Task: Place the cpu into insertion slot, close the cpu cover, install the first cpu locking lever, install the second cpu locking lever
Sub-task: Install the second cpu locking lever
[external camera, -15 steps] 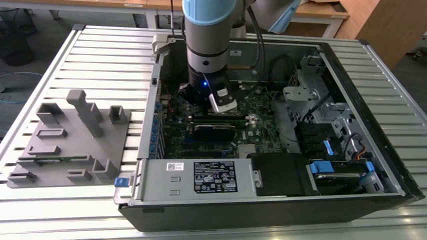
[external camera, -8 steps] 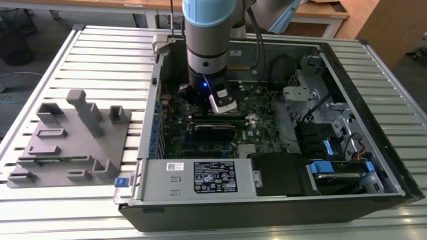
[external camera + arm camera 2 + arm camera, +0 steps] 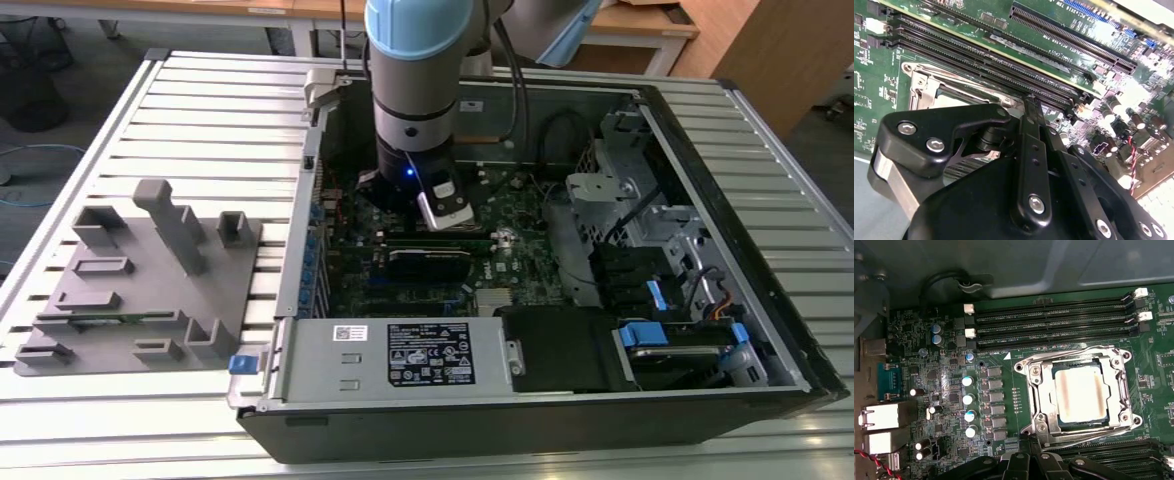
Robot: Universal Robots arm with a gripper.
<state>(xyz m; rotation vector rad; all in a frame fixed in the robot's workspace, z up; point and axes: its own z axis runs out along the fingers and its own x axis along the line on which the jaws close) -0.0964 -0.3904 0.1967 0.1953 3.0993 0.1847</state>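
Observation:
In the first wrist view the cpu (image 3: 1081, 392), with its dull silver top, lies flat inside the insertion slot (image 3: 1051, 412). The cpu cover (image 3: 1036, 390), a silvery frame, lies down around it. Thin wire levers run along the frame's long edges. My gripper (image 3: 1029, 441) hovers just beside the socket's edge with its black fingers together and nothing between them. The second wrist view shows the gripper (image 3: 1028, 100) close above the board, next to the socket's corner (image 3: 921, 85). In the exterior view the gripper (image 3: 407, 200) reaches down into the open computer case.
Long black memory slots (image 3: 1054, 322) flank the socket. Upright capacitors (image 3: 969, 400) stand beside it. The power supply (image 3: 400, 355) and drive cage (image 3: 627, 200) wall in the board. A grey fixture block (image 3: 134, 280) sits on the slatted table at the exterior view's left.

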